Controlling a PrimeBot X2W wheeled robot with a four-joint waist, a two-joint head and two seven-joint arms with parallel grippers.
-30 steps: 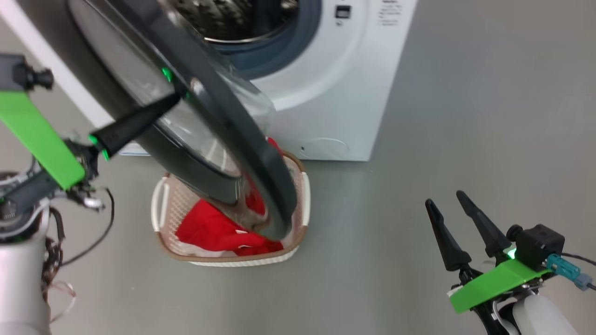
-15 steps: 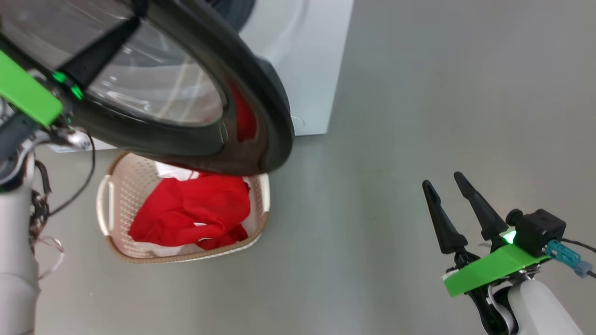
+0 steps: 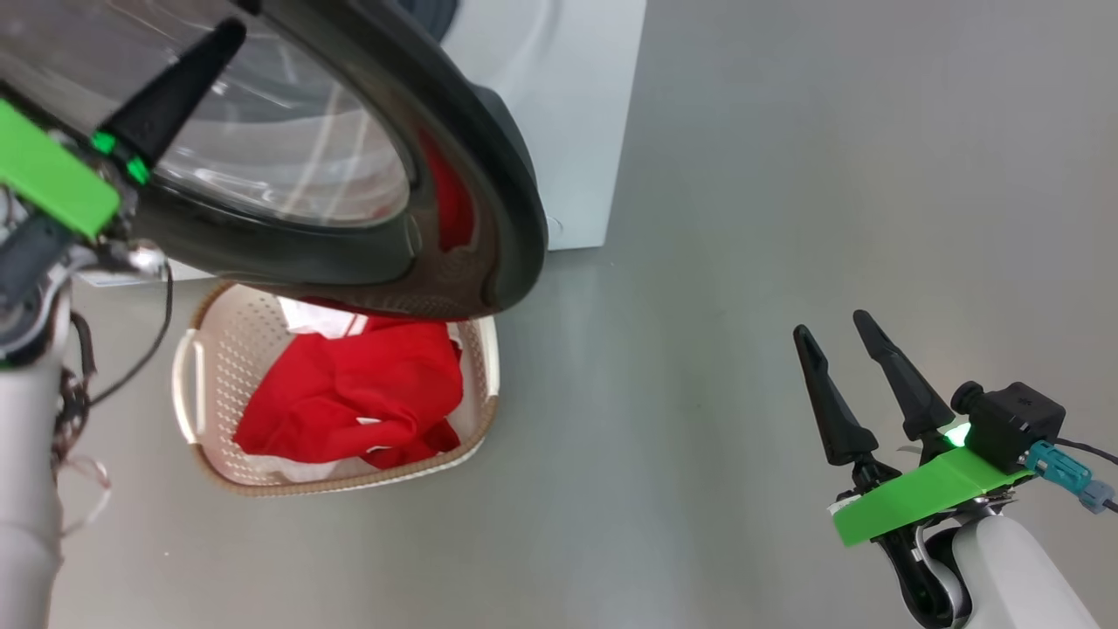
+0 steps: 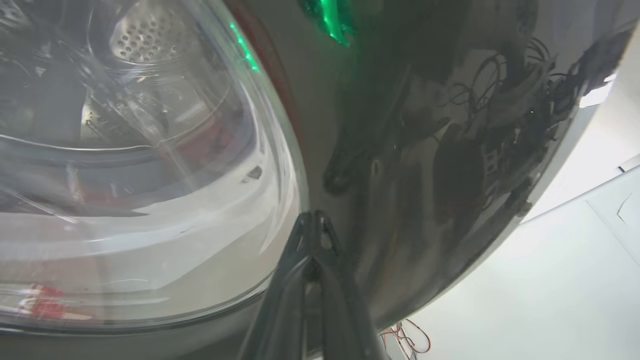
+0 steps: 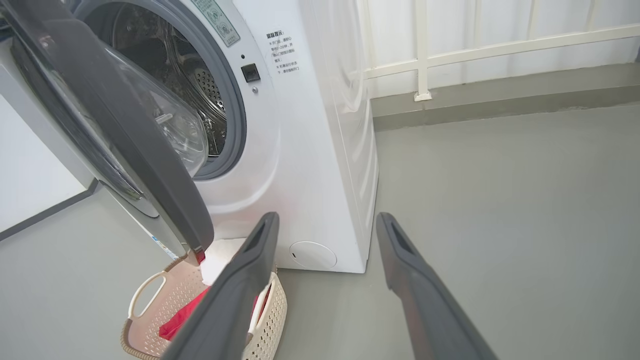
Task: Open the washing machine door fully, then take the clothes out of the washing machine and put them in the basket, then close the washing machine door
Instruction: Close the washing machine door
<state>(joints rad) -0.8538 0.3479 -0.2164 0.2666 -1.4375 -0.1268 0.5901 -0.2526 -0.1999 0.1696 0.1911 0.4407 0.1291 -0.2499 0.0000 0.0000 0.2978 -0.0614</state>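
The washing machine door (image 3: 489, 175) stands partly open over the basket (image 3: 203, 454), which holds the red clothes (image 3: 367, 384). My left gripper (image 3: 227, 35) is shut, and its tip (image 4: 312, 220) rests against the door's outer side where the glass window meets the glossy black rim. Nothing is held in it. My right gripper (image 3: 832, 328) hangs open over bare floor, far right of the basket. In the right wrist view the right gripper (image 5: 326, 220) faces the washing machine (image 5: 310, 150), the door (image 5: 125, 125), the steel drum (image 5: 200, 85) and the basket (image 5: 150, 320).
Grey floor (image 3: 786, 175) stretches wide to the right of the machine. A white railing (image 5: 420, 50) and a low kerb run along the back. A white wall panel (image 5: 35, 175) stands left of the machine. Loose cables hang from my left arm (image 3: 79, 402).
The head camera has swung, shifting the whole picture left. My shut left gripper stays at the door's outer face, and the door now shows more of its window. The right gripper has hardly moved.
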